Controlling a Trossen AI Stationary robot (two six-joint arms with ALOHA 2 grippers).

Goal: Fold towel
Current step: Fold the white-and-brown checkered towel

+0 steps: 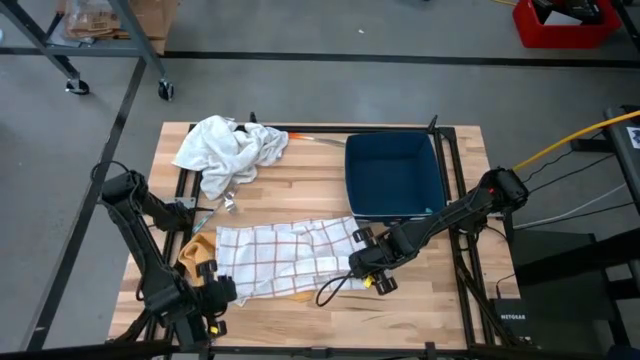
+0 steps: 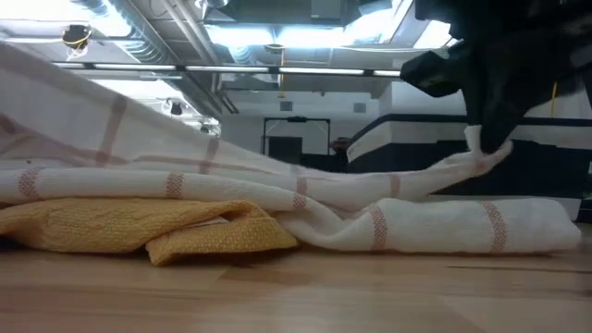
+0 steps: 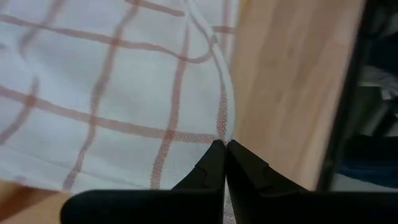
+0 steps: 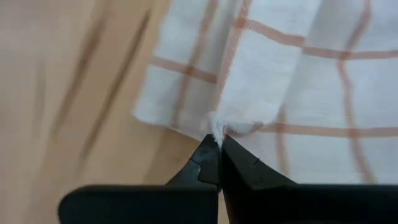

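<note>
A white towel with red checks (image 1: pixel 285 255) lies spread across the near middle of the wooden table (image 1: pixel 300 190). Its left part lies over a yellow cloth (image 1: pixel 195 250). My left gripper (image 1: pixel 222 290) is shut on the towel's near left end, and my right gripper (image 1: pixel 365 268) is shut on its right end. In the low view the towel (image 2: pixel 305 199) rises toward the upper left, out of the picture. Its right tip is lifted under the right gripper (image 2: pixel 490 148). My left gripper pinches the towel's hemmed edge at a corner (image 3: pixel 222 127) between its two shut fingertips, coming from above at a steep slant. The cloth spreads away from the tips and runs up off the table toward them. My right gripper pinches a small bunched tip of the towel's right corner (image 4: pixel 217 127) between its shut fingertips, pointing steeply down. That tip (image 2: pixel 481 157) is lifted a little above the table, while the rest of the towel lies folded below it.
A crumpled white cloth (image 1: pixel 230 150) lies at the far left of the table. A dark blue bin (image 1: pixel 393 175) stands at the far right, just beyond the right arm. Bare wood shows along the near edge (image 2: pixel 296 287) and right of the towel.
</note>
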